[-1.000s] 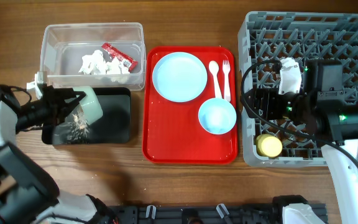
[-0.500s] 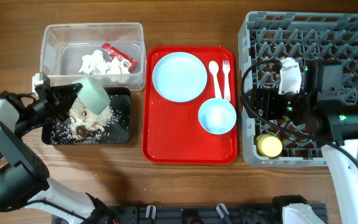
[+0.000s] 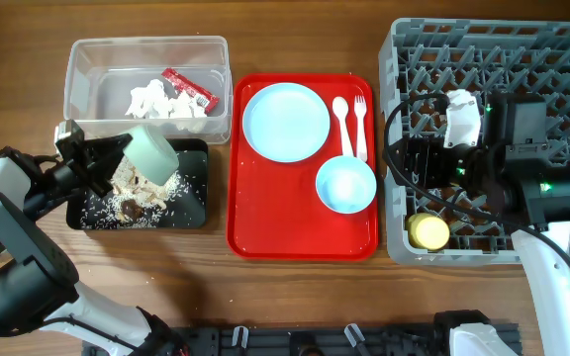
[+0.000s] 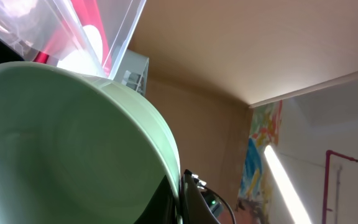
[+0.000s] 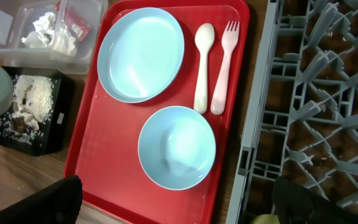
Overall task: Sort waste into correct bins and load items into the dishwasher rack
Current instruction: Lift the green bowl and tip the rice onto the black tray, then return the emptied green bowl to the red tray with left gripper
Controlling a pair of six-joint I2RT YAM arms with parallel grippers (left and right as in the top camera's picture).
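Gripping the pale green round bowl (image 3: 152, 153), the left gripper (image 3: 105, 161) holds it tilted above the shallow black rectangular tray (image 3: 194, 190), with beige crumbly food scraps (image 3: 135, 195) just below. The large grey grid dishwasher rack (image 3: 562, 49) lies far to its right, nearer the wide-open right gripper (image 3: 396, 163).

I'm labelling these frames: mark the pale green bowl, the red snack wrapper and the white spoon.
pale green bowl (image 3: 152, 152), overhead view, on its tipped outer wall.
red snack wrapper (image 3: 188, 87), overhead view, on the wrapper's middle.
white spoon (image 5: 202, 68), right wrist view, on the middle of its handle.
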